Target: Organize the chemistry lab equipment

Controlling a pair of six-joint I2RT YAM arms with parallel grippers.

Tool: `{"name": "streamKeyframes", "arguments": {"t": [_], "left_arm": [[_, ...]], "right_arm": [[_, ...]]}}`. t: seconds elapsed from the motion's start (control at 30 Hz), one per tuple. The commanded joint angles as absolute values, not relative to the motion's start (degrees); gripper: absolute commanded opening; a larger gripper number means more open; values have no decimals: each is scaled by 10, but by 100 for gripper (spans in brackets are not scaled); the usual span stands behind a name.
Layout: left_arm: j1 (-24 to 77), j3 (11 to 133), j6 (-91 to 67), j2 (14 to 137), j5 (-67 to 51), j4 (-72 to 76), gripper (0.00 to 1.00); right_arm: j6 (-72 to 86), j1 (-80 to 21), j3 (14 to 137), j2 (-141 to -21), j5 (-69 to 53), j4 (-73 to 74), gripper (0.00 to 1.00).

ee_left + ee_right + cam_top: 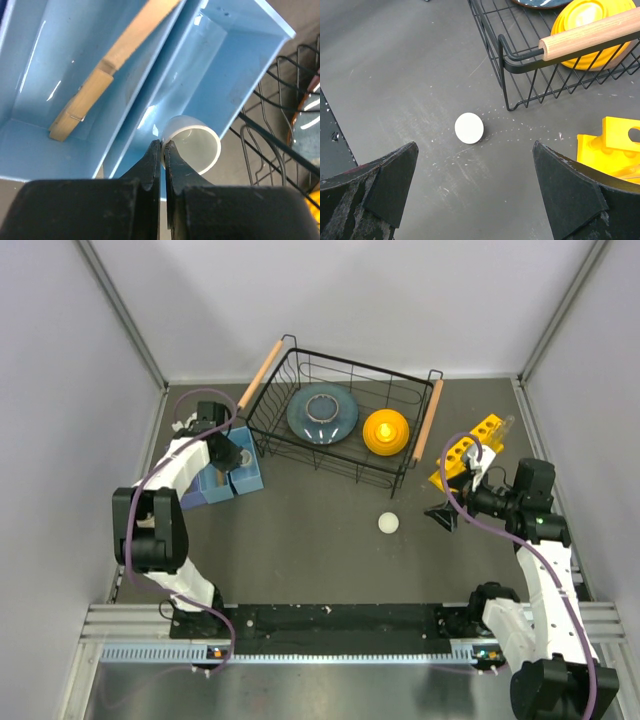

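The left gripper point(162, 146) was clamped shut on the rim of a small white round plastic piece point(196, 144) at the right compartment of a light blue plastic tray point(250, 60). The tray's left compartment held a short wooden stick point(95, 90). The right gripper point(474, 150) had its fingers wide apart to the right of a second white round piece point(469, 128) on the table, near the yellow plastic block rack point(612, 147). The black wire basket point(300, 455) held a grey-blue plate point(300, 415) and an orange bowl point(386, 430).

No legible text, label, brand, number or sign in any view: none on the yellow rack point(600, 150), the blue bins point(240, 60), the wire basket point(590, 31), the white cup point(190, 131) or the white round piece point(469, 128).
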State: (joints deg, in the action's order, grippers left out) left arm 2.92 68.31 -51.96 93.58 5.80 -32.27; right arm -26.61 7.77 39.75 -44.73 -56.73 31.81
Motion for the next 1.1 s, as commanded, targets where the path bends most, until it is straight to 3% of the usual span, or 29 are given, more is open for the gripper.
{"name": "streamKeyframes", "arguments": {"t": [0.0, 0.57, 0.83, 1.07], "left_arm": [[15, 730, -566, 964, 85, -330, 0], [4, 781, -623, 1061, 84, -335, 0], [4, 783, -621, 1065, 81, -336, 23], [4, 781, -616, 1045, 75, -337, 28]], "right_arm": [[-279, 79, 398, -439, -585, 312, 99], [-285, 67, 399, -440, -577, 314, 99], [-286, 63, 400, -443, -573, 313, 99], [-287, 62, 399, -446, -570, 314, 99]]}}
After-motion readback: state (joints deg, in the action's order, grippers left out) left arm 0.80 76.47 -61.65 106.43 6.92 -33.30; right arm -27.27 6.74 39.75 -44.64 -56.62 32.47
